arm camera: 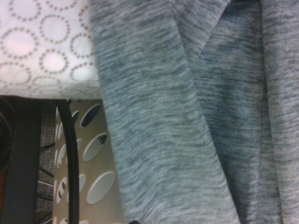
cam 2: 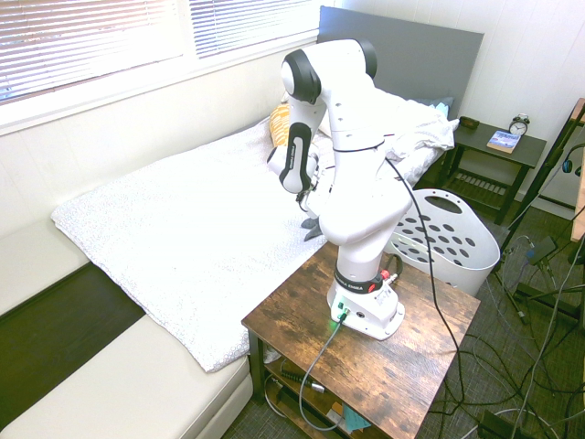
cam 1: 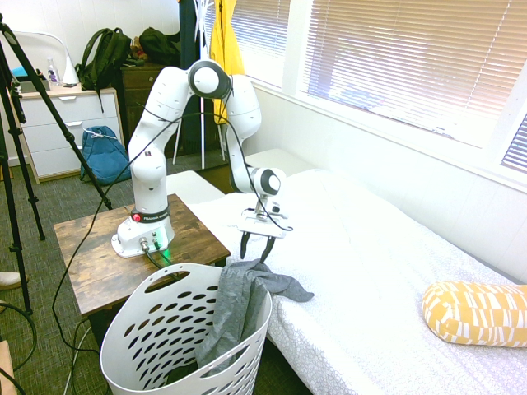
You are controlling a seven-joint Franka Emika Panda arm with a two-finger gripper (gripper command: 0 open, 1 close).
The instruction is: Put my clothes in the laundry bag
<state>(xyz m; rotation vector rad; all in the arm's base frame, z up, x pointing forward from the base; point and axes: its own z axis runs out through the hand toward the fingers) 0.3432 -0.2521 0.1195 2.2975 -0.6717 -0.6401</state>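
The soft grey fabric garment (cam 1: pixel 239 309) is draped over the rim of the large white plastic laundry basket with oval perforations (cam 1: pixel 156 333), on the side nearest the bed. Most of the cloth hangs down inside the basket, while a short flap is spread out onto the edge of the white dotted bed cover (cam 1: pixel 370 271), toward 3 o'clock from the rim in the first exterior view. The pincer (cam 1: pixel 257 249) of the white robot arm (cam 1: pixel 152 156) is seen just above the top fold of the garment, at 12 o'clock from it, pointing down at a slant. Its two dark fingers are spread apart and nothing is gripped between them; the tips are close to the cloth, but whether they touch it cannot be told.

In the wrist view the grey fabric (arm camera: pixel 196 116) fills most of the picture, with the perforated basket wall (arm camera: pixel 93 163) and a patch of the ring-patterned bed cover (arm camera: pixel 42 46) beside it.

In the second exterior view the pincer (cam 2: pixel 311 224) is largely hidden behind the arm's own body (cam 2: pixel 352 174), and only a dark sliver is seen. There the basket (cam 2: pixel 448 242) is partly blocked by the arm, and the garment cannot be made out. The arm's base is mounted on a dark wooden tabletop (cam 1: pixel 99 263), just beside the basket. A yellow patterned pillow (cam 1: pixel 478 313) lies on the bed, cut off at the right edge.
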